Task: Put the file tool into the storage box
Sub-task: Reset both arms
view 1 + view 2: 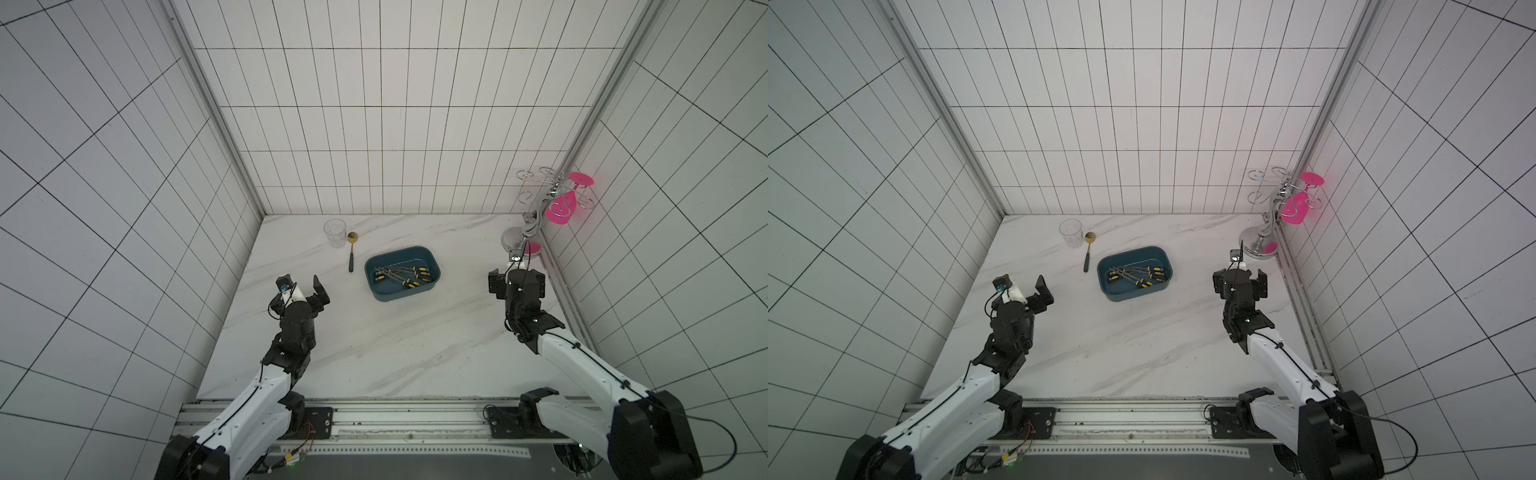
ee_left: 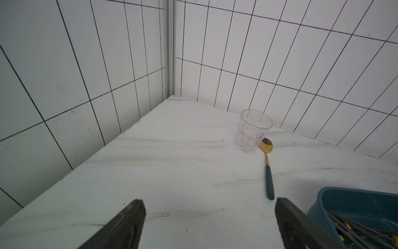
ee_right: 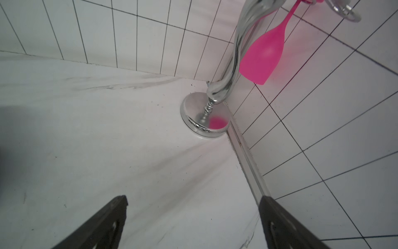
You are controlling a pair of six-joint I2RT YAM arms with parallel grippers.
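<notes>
Nearest you, the black left gripper [image 2: 209, 201] and black right gripper [image 3: 193, 197] hang spread wide, gripping nothing. Farther in, the yellow-and-black-handled steel files [image 1: 401, 274] lie inside the dark teal rounded storage box [image 1: 405, 294]; the clear tumbler [image 1: 335, 232] stands beyond.

storage box [image 1: 400, 294]: dark teal-blue, plain
files [image 1: 405, 275]: grey shafts, handles seemingly black with yellow
desk [image 1: 374, 345]: white marble, grey veins
walls [image 1: 374, 124]: white tiles, dark grid lines
spoon [image 2: 267, 170]: gold bowl, dark green handle
glass [image 2: 252, 131]: clear
goblet [image 3: 263, 54]: bright pink
stand [image 3: 202, 129]: shiny silver
</notes>
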